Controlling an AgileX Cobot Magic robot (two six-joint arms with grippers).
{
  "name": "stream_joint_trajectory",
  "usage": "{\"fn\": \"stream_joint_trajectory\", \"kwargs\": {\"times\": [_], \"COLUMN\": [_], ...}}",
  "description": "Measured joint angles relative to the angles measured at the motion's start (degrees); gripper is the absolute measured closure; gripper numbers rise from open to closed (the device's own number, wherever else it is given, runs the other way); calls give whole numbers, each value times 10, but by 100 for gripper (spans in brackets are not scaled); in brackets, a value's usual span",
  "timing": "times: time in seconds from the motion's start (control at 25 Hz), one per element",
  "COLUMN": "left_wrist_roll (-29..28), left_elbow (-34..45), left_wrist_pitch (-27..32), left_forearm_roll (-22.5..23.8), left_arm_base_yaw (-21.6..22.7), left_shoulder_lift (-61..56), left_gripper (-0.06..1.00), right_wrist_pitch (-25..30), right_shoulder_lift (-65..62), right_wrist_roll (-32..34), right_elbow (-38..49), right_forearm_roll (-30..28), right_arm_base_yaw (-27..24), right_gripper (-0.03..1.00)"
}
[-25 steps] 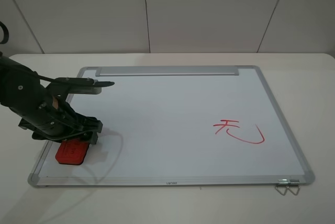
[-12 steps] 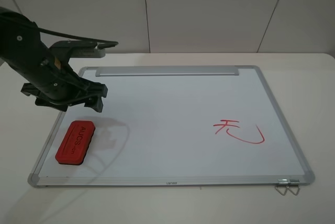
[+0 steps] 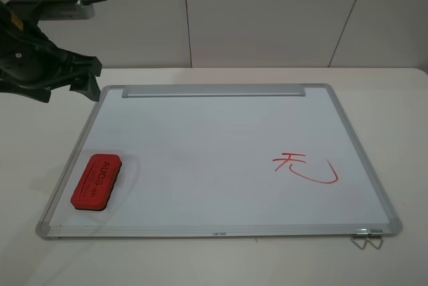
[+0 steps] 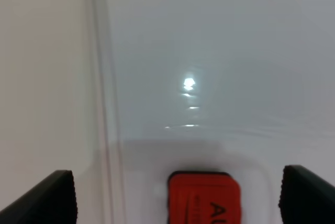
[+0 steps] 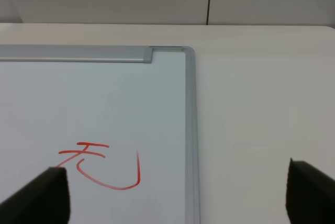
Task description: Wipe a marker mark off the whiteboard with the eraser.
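The whiteboard lies flat on the table. The red eraser rests on the board's near-left corner, lettering up, with nothing touching it. My left gripper hangs open, high above the board's far-left corner; in its wrist view the eraser shows far below, between the spread fingertips. The only red writing is a character with a big curved hook, on the board's right half, also seen in the right wrist view. No small mark with a thin tail shows anywhere. My right gripper is open and does not appear in the exterior view.
A silver tray strip runs along the board's far edge. A metal clip sticks out at the near-right corner. The white table surrounds the board, with a panelled wall behind.
My left gripper let go of the eraser, rose and pulled back toward the far left. The eraser stays where it was left.
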Motion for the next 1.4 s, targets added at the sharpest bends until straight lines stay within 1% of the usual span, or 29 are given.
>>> {"fn": "stream_joint_trajectory", "kwargs": {"times": [0.12, 0.2, 0.24, 0.44, 0.68, 0.76, 0.92, 1.0, 1.12, 1.28, 1.4], "left_wrist_roll": [24, 40, 47, 55, 78, 89, 120, 125, 143, 196, 208], "left_elbow": [0, 0, 0, 0, 1, 7, 49, 80, 119, 157, 190], "left_wrist_pitch": [39, 67, 92, 125, 195, 206, 236, 245, 253, 257, 257], "left_forearm_roll": [0, 2, 2, 1, 0, -3, -18, -22, -39, -72, -85], "left_arm_base_yaw": [50, 73, 83, 84, 84, 84, 84, 84, 84, 84, 84], "left_shoulder_lift": [-42, -77, -123, -249, -412, -461, -559, -602, -669, -751, -801], "left_gripper": [17, 17, 17, 17, 17, 17, 17, 17, 17, 17, 17], "right_wrist_pitch": [0, 0, 0, 0, 0, 0, 0, 0, 0, 0, 0], "right_shoulder_lift": [0, 0, 0, 0, 0, 0, 0, 0, 0, 0, 0], "right_wrist_roll": [0, 0, 0, 0, 0, 0, 0, 0, 0, 0, 0], "right_elbow": [0, 0, 0, 0, 0, 0, 0, 0, 0, 0, 0], "right_forearm_roll": [0, 0, 0, 0, 0, 0, 0, 0, 0, 0, 0], "right_arm_base_yaw": [0, 0, 0, 0, 0, 0, 0, 0, 0, 0, 0], "right_gripper": [26, 26, 26, 26, 26, 26, 26, 26, 26, 26, 26]}}
